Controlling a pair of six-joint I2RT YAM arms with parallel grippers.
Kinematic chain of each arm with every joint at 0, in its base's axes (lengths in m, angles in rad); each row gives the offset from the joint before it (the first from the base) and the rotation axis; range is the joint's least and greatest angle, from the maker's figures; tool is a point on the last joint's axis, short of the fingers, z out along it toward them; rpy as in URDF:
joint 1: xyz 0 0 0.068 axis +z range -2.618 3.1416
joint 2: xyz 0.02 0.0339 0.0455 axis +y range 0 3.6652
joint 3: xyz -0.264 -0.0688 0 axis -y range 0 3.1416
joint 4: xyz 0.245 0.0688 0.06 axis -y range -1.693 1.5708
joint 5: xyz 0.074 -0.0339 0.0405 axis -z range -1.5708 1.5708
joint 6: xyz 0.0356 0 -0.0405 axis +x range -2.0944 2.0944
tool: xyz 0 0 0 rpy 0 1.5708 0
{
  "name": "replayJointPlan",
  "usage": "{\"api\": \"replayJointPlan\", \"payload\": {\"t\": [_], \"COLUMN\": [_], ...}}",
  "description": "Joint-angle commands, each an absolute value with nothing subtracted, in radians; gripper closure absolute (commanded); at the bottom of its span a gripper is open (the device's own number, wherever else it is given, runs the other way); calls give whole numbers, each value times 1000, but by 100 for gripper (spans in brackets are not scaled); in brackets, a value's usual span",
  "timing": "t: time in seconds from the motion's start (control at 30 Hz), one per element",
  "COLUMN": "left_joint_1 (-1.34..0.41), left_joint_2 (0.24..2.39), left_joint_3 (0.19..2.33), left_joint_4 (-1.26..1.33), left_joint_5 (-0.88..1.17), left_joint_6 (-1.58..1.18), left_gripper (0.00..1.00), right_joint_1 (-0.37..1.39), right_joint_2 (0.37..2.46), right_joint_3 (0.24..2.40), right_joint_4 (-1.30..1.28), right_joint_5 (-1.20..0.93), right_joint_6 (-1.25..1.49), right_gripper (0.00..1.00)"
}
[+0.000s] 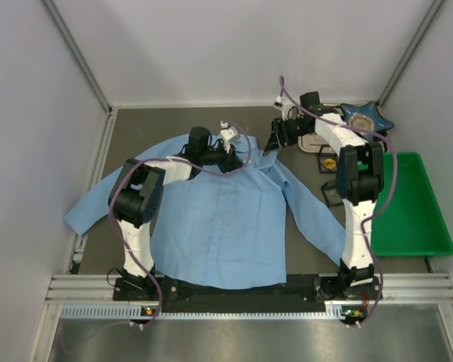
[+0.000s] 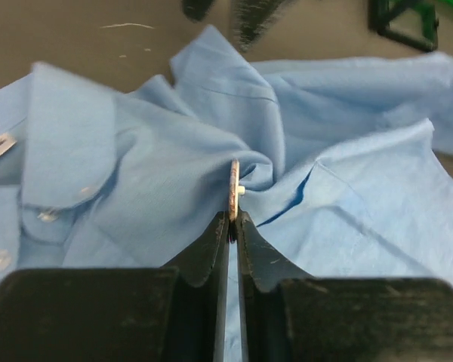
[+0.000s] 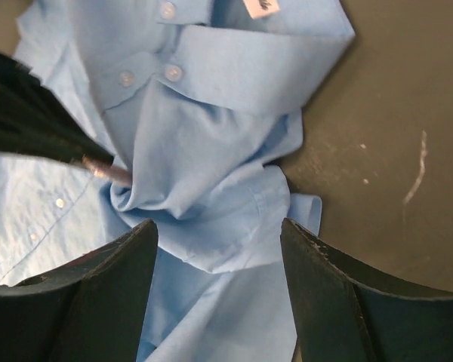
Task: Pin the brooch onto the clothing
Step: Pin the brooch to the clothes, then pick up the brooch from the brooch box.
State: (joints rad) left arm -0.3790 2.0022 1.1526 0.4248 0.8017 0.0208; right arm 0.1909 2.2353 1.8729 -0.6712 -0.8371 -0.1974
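Note:
The clothing, a light blue button-up shirt, lies spread on the dark table with its collar toward the back. Near the collar the fabric is bunched into folds. My left gripper is shut on the brooch, a thin disc seen edge on, pressed against the bunched cloth; a small white stud shows on its right side. From the right wrist view the same brooch sticks out of the left gripper's dark fingers. My right gripper hangs open just above the folds, holding nothing.
A green tray stands at the right edge of the table. A blue star-shaped dish and small black stands sit behind and beside the right arm. White walls close in the back and both sides.

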Motion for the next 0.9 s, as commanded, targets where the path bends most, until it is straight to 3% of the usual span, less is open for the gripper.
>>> {"api": "replayJointPlan", "payload": {"t": [0.0,0.03,0.17,0.23,0.33,0.37,0.5,0.7,0.87], "left_joint_1": [-449,-456,-439,-399,-309,-286,-209,-175,-161], "left_joint_2": [1933,1922,1884,1844,1806,1799,1760,1672,1626], "left_joint_3": [1250,1262,1293,1281,1241,1232,1189,1118,1068], "left_joint_4": [-4,-49,-139,-132,-10,24,44,87,159], "left_joint_5": [799,807,827,893,959,962,888,784,775], "left_joint_6": [507,568,603,560,363,315,241,206,134], "left_gripper": [83,74,58,45,43,36,34,32,34], "right_joint_1": [204,213,238,252,271,272,253,213,77], "right_joint_2": [2148,2146,2137,2129,2129,2126,2100,1902,1741], "right_joint_3": [1859,1861,1842,1827,1809,1810,1861,1841,1686], "right_joint_4": [-750,-759,-795,-796,-798,-796,-807,-920,-979], "right_joint_5": [-686,-671,-608,-585,-555,-554,-555,-543,-422], "right_joint_6": [-207,-209,-236,-248,-259,-259,-264,-376,-387], "right_gripper": [34,34,33,32,33,33,33,30,32]}}
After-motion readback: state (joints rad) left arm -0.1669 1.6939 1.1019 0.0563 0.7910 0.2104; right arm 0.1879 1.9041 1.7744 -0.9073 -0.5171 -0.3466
